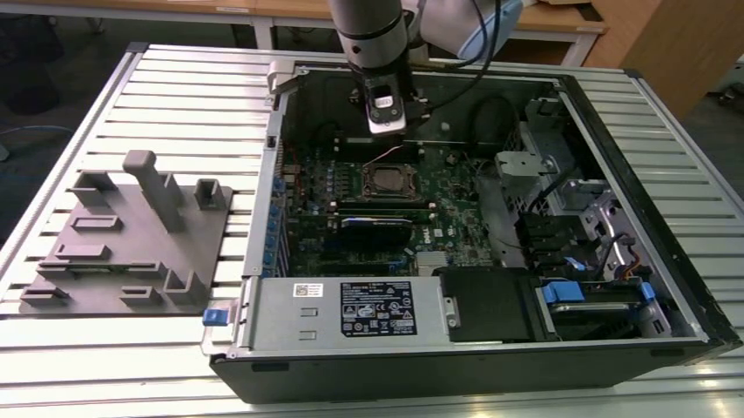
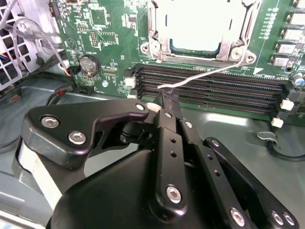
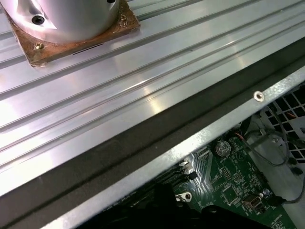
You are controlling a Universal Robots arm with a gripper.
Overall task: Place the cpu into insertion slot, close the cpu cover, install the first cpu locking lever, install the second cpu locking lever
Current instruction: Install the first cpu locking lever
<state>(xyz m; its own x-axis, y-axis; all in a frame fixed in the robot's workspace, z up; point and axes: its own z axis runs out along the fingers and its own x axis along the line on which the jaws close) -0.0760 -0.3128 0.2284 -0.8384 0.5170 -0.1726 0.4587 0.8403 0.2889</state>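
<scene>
Green board, black case, silver ribs

The motherboard is deep green, speckled with small silver and black parts. The computer case is black, and the table is pale silver in a pattern of long parallel ribs. The fixture block is plain mid-grey. The power supply is silver with a black-and-white label, and the tab is bright blue. In the second wrist view the gripper is glossy black with silver screw heads. The cpu is pale silver-grey, the cpu cover is silvery, and the memory slots are black with white end clips.
</scene>
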